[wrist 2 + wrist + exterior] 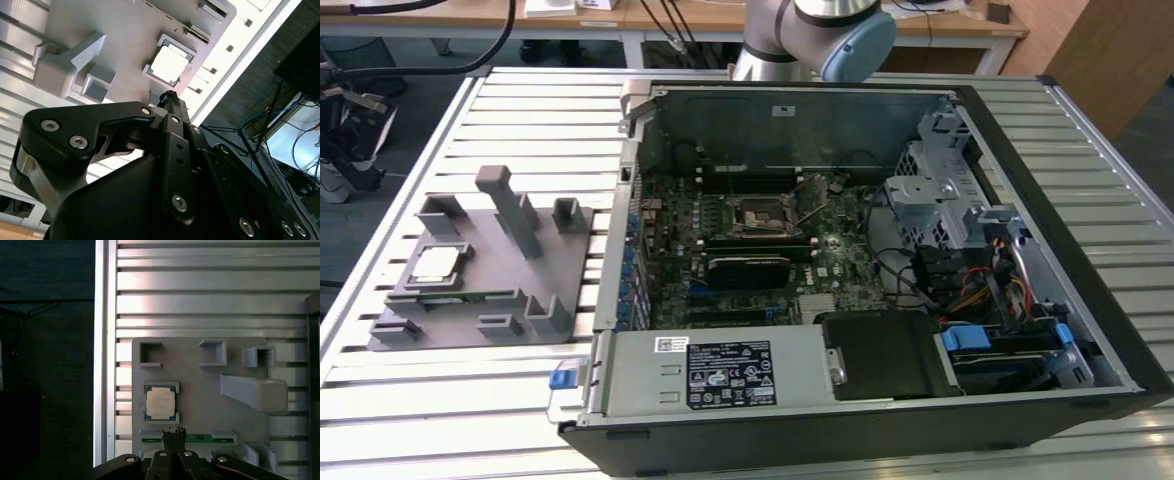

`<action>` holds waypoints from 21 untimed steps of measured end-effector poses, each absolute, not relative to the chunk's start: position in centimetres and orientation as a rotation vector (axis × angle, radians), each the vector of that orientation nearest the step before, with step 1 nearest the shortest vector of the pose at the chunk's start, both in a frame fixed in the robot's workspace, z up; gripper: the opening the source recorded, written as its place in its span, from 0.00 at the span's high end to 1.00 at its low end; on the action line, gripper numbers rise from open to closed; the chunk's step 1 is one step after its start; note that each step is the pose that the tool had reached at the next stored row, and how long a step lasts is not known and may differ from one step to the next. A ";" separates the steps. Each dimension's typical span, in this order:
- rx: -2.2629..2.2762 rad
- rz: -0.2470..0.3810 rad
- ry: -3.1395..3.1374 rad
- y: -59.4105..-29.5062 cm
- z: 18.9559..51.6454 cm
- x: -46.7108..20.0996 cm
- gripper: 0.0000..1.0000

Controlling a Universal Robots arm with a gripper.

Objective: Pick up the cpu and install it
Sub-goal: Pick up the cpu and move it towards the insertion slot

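progress: basically at zero, nothing picked up or installed yet. Pickup and install are both sitting undone.

cpu (pixel 160 404): lying flat, shiny side up, in its square nest on the grey fixture plate (pixel 200 370). That's out on the slatted table (pixel 520 100) at the exterior view's left, well apart from the pc case (pixel 1067 150).

hand (pixel 174 431): hovering over the plate w/ fingers pinched together, holding nothing. In both wrist views the tips are showing just beside the nest. Doesn't look like it's touching the chip, imo.

target: the cpu socket (pixel 757 213) on the mobo (pixel 720 290) is looking bare. Can't tell for sure if the latch is up.

nearby stuff: a green strip, prob a RAM stick (pixel 200 438), is sitting in a slot right next to the nest. A tall grey post (pixel 507 205) is standing up on the same plate.

in the way: the case side wall (pixel 630 180) is standing btw plate and socket. Drive cage (pixel 934 190) and cables are crowding the socket's other side.
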State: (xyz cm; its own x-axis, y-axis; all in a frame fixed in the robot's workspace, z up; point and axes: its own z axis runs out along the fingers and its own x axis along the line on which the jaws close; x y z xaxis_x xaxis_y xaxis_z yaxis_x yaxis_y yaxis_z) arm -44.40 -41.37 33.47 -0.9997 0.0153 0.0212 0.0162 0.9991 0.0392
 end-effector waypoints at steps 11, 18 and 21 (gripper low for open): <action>-0.025 -0.062 -3.120 -41.4 33.0 -44.4 0.89; -0.025 -0.062 -3.120 -41.4 32.5 -44.4 0.89; -0.025 -0.062 -3.120 -41.4 32.4 -44.4 0.89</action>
